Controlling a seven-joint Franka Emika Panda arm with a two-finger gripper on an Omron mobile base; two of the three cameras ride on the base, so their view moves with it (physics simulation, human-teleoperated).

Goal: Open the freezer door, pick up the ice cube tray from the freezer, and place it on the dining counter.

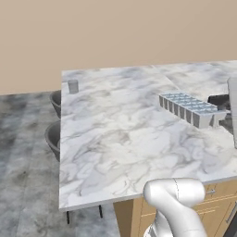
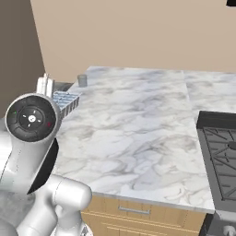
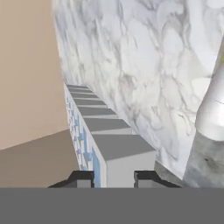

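Carrying stage: the ice cube tray (image 1: 189, 109) is out of the freezer and held over the dining bench (image 1: 120, 139), so fetching looks done and only the placing is left.
Pincer: the pincer (image 3: 113, 178) is closed narrow on one short end of the tray; in the hand view the two dark finger tips sit on either side of the nearest cell wall.
Tray position: in the left base view the tray hangs over the right part of the marble, well above it, with its far end pointing toward the middle of the slab; no part touches the top.
Tray attitude: roughly level, cells facing up.
Other item: a small grey cup (image 1: 73, 86) stands near the far left corner of the bench, well apart from the tray.
Left to do: lower the tray until it rests flat on the marble, then release.
Risk: gripped at one end, the tray could tip as it meets the surface.
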